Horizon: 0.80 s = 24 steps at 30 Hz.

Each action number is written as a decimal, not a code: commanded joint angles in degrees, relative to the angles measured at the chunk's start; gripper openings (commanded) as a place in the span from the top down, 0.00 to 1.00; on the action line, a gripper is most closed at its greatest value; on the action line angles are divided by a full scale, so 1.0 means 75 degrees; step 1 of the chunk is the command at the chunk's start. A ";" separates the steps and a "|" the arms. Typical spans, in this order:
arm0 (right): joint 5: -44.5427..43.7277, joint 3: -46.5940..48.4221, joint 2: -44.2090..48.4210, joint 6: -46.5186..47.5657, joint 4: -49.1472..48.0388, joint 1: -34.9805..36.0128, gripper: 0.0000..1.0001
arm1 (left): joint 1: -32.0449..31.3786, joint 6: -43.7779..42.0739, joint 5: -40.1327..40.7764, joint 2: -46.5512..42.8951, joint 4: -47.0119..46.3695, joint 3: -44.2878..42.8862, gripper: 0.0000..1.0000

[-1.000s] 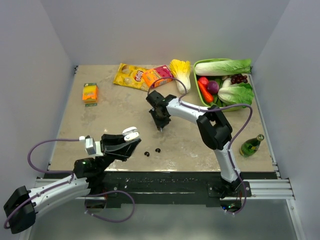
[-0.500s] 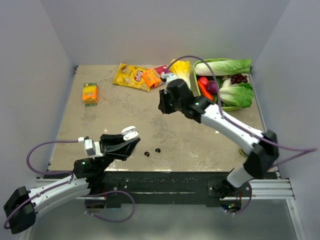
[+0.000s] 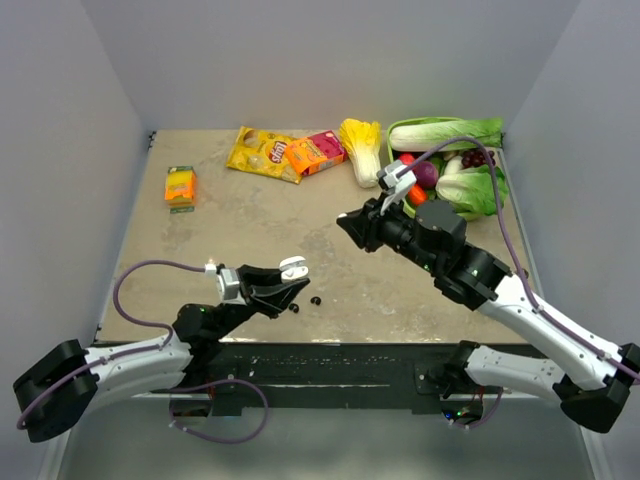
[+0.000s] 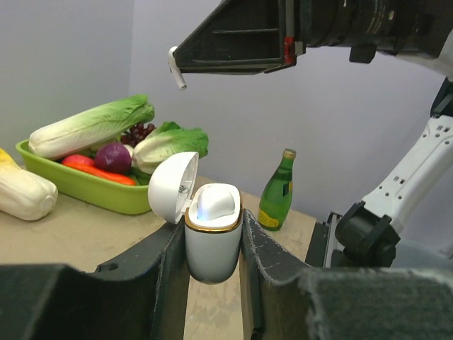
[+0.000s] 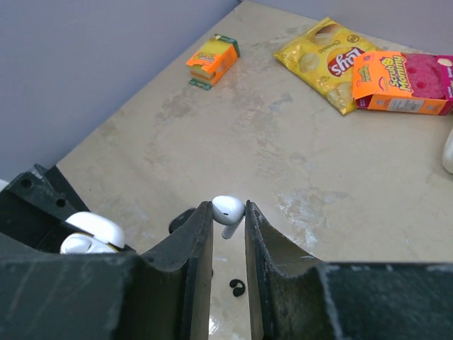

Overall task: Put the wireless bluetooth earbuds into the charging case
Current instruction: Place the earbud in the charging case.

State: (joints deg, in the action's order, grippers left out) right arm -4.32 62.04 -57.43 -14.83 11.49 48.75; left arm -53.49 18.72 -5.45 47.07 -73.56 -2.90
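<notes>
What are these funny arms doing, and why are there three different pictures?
They are two robot arms. One picture looks down from above. The other two come from little cameras on each arm's wrist. The left end effector holds a white case with its lid open. The right end effector pinches a white earbud in the air. Two black earbuds lie on the table near the case. Further back are a chip bag, an orange box and a green tray of vegetables.
</notes>
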 commanded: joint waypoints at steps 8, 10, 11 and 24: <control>0.1875 -0.0456 0.1106 0.0302 -0.0125 0.0250 1.00 | -0.0133 -0.1137 -0.0387 0.0404 -0.1186 -0.0809 1.00; 0.1947 -0.0503 0.1118 0.0255 -0.0160 0.0355 1.00 | -0.0133 -0.1125 -0.0199 0.0450 -0.1068 -0.0926 1.00; 0.1935 -0.0479 0.1083 0.0231 -0.0114 0.0402 1.00 | -0.0133 -0.1113 -0.0129 0.0486 -0.0997 -0.0961 1.00; 0.1443 -0.0877 0.0931 0.0067 -0.1238 0.0859 1.00 | -0.0145 -0.0703 -0.0081 0.1177 -0.1079 -0.1313 1.00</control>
State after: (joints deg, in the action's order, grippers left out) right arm 8.01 56.84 -50.96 -14.06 8.88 54.04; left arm -54.15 12.91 -6.35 55.20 -73.12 -10.02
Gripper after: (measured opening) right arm 0.233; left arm 0.329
